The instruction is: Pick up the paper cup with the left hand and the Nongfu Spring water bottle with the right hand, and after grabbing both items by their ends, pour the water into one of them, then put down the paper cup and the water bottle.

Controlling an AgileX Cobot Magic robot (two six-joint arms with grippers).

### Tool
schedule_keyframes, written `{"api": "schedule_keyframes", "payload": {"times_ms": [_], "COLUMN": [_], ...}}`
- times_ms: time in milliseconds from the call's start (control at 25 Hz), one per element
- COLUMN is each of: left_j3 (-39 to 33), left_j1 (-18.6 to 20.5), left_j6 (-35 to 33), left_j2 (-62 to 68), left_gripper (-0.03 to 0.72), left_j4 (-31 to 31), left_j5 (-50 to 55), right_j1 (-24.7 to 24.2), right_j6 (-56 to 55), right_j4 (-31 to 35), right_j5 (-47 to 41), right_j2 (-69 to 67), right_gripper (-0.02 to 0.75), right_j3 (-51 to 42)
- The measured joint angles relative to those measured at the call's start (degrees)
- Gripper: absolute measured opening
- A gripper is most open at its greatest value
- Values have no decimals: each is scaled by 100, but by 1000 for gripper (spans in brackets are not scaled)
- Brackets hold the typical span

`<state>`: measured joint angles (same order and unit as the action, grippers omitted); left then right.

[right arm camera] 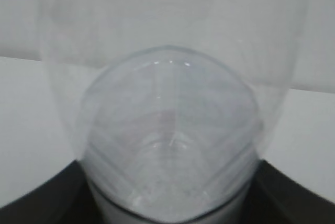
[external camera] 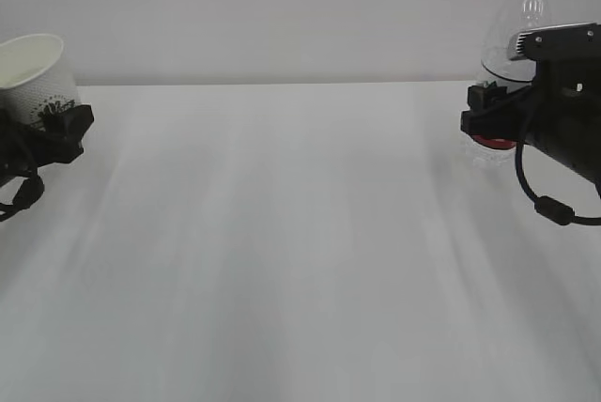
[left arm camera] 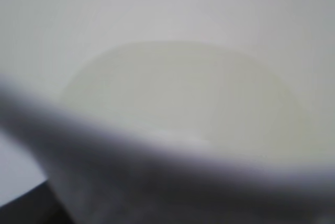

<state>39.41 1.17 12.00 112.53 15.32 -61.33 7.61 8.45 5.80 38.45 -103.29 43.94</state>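
White tabletop (external camera: 300,261) all across the exterior view: at nine o'clock the left hand (external camera: 47,130) pinches the paper cup (external camera: 36,73) low on its wall, cup tilted, and at three o'clock the right hand (external camera: 498,115) clamps the Nongfu Spring water bottle (external camera: 516,36) around its body, neck up and uncapped. Left wrist view now, blurred, and the cup's cream inside fills it. Right wrist view: clear bottle wall fills the centre, black gripper parts at five and seven o'clock; any water inside, I cannot tell.

table (external camera: 300,261): white, smooth | wall (external camera: 282,7): plain pale grey, behind table
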Motion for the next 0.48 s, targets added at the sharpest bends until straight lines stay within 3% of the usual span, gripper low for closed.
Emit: {"api": "schedule_keyframes", "payload": {"times_ms": [480], "left_j3": [0], "left_j1": [0], "left_j6": [-27], "left_j2": [454], "left_gripper": [514], "left_j4": [-293], "left_j5": [-212], "right_j1": [0], "right_j6": [0], "right_j4": [0], "right_j5": [4], "right_j2": [0], "right_gripper": [466], "right_j3": [0]}}
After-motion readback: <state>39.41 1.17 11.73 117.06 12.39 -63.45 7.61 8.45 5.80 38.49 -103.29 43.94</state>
